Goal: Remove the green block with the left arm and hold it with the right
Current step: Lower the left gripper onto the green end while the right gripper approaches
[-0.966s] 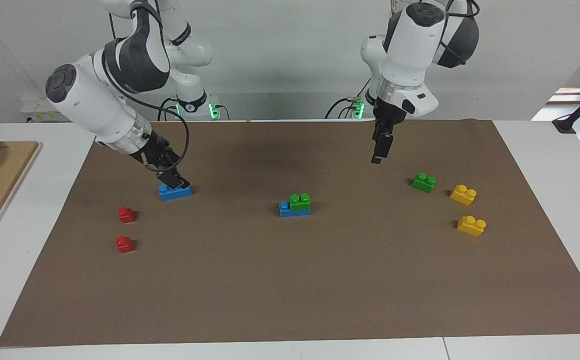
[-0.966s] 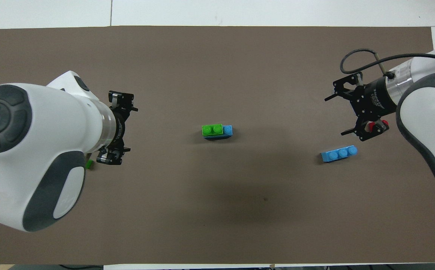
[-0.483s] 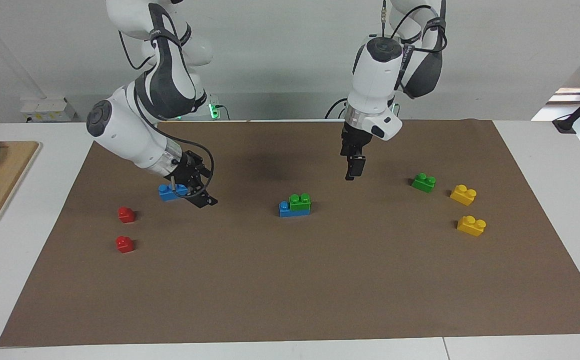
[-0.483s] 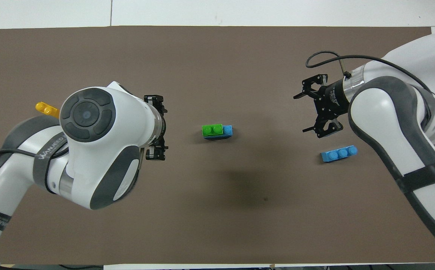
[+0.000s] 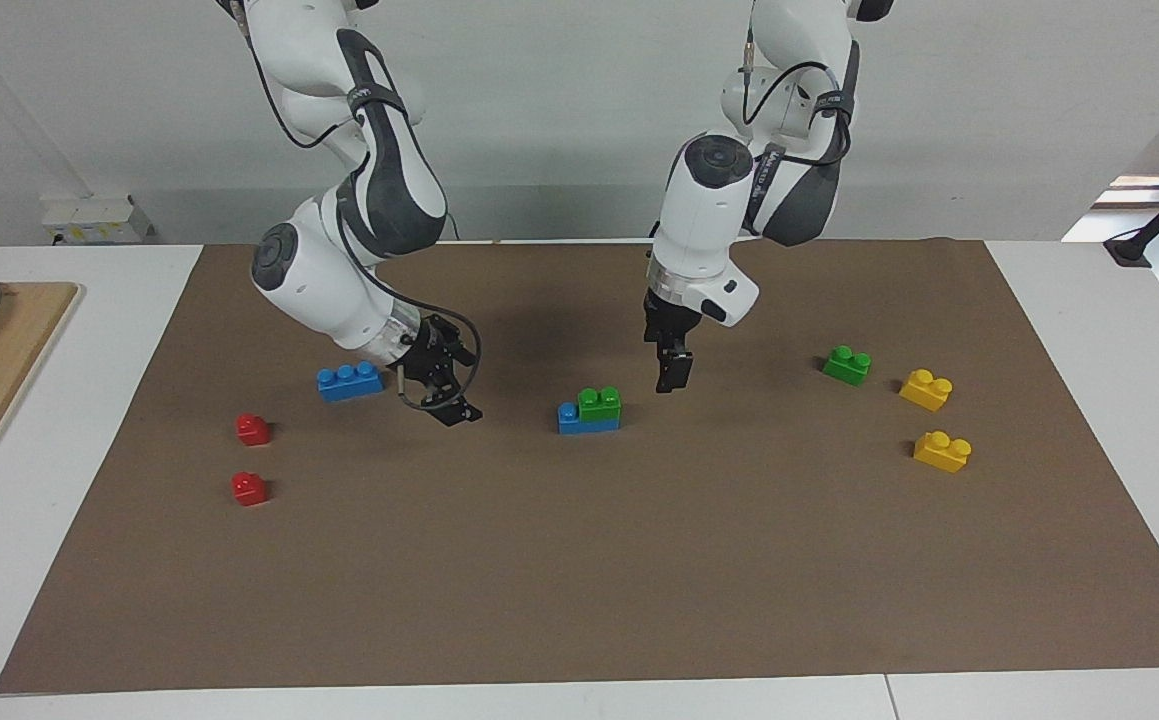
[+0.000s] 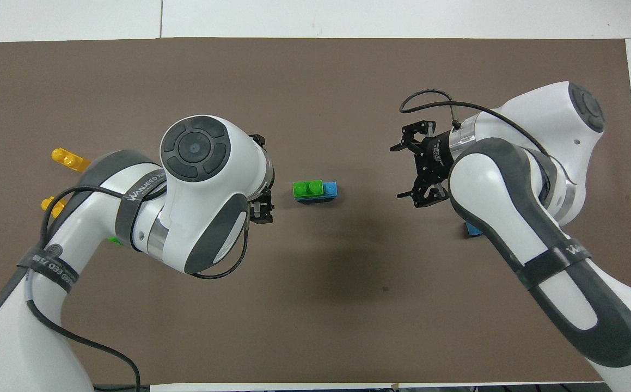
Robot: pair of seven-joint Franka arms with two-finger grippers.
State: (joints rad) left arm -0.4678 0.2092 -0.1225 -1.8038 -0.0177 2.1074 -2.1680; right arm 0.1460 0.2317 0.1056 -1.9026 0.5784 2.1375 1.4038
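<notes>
I see the green block (image 5: 600, 403) seated on a blue brick (image 5: 571, 419) at mid-mat, untouched. My left gripper (image 5: 672, 375) hangs just beside it toward the left arm's end, jaws released, empty. My right gripper (image 5: 449, 395) is well above the mat between that stack and a loose blue brick (image 5: 350, 381), released, empty. Arm bands carry lettering; I cannot read it reliably.

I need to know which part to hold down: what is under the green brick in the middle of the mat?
The green brick sits on a blue brick, which has one stud left bare at the end toward the right arm. The blue studs under the green brick are covered.
</notes>
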